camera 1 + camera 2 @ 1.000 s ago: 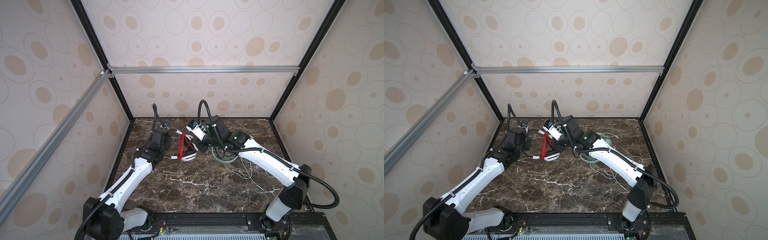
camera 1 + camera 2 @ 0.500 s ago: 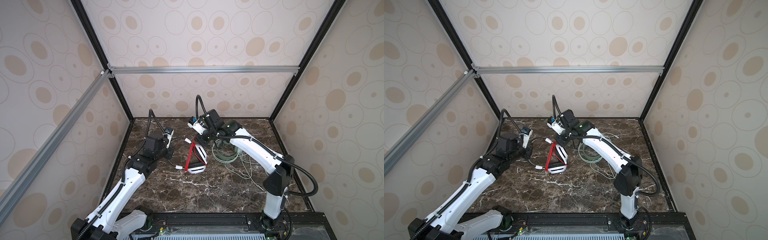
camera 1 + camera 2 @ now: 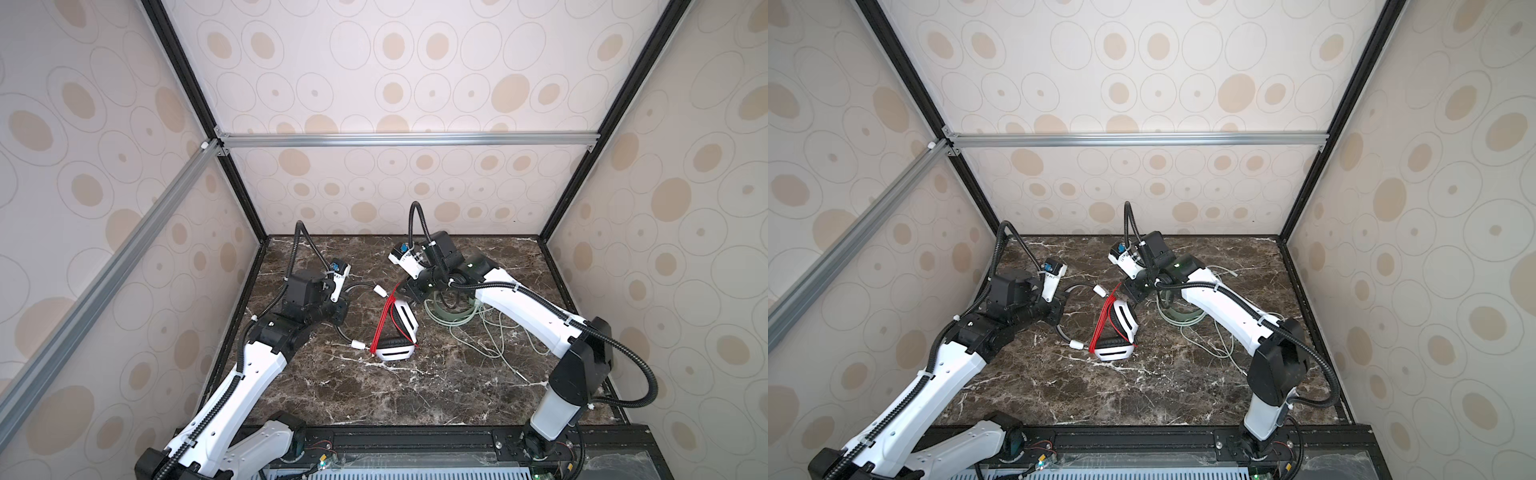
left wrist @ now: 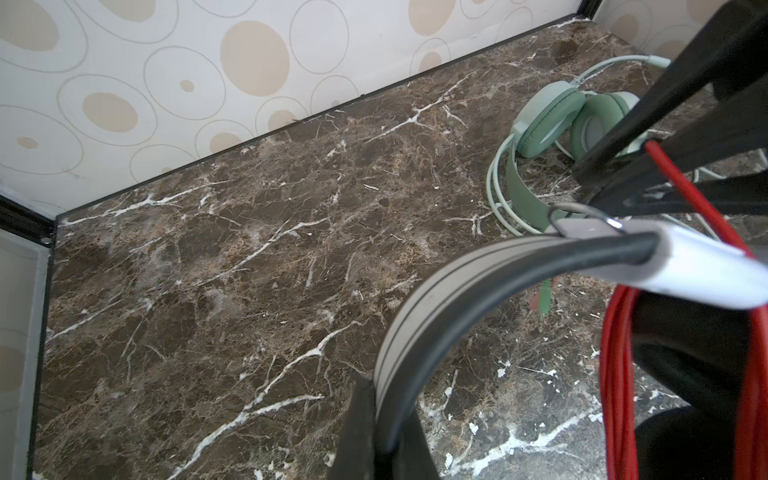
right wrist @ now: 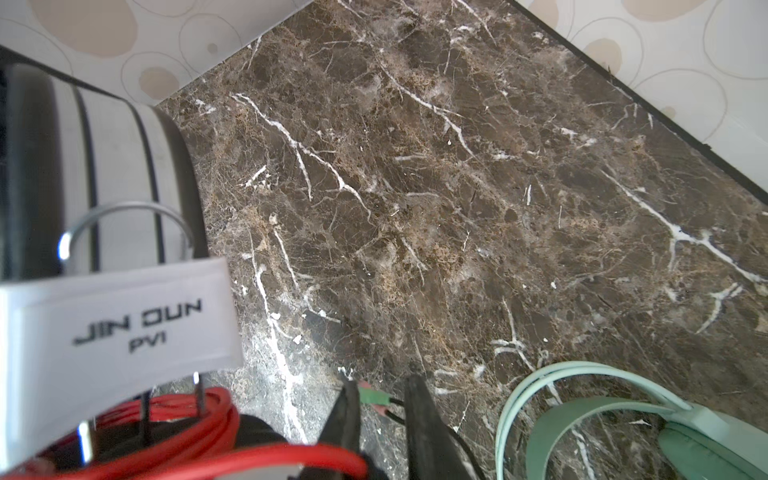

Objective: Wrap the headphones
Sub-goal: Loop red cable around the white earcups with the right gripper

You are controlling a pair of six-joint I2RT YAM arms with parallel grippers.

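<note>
Over the left of the dark marble table (image 3: 415,395), the left gripper (image 3: 341,312) is clamped on the band (image 4: 415,316) of the white over-ear headset with black pads (image 3: 395,355), lying mid-table, thin red cable (image 3: 384,324) looped across its cups (image 3: 405,322). Beside it the right gripper (image 3: 405,296) has jaws slightly apart about that cable; freed, loops may spring loose. Its arm (image 3: 519,307) half hides the mint-green headset (image 3: 451,321)

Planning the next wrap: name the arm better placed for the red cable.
Likely right: the right hand sits at the red cable; the left hand is clamped on the white headset's headband.
</note>
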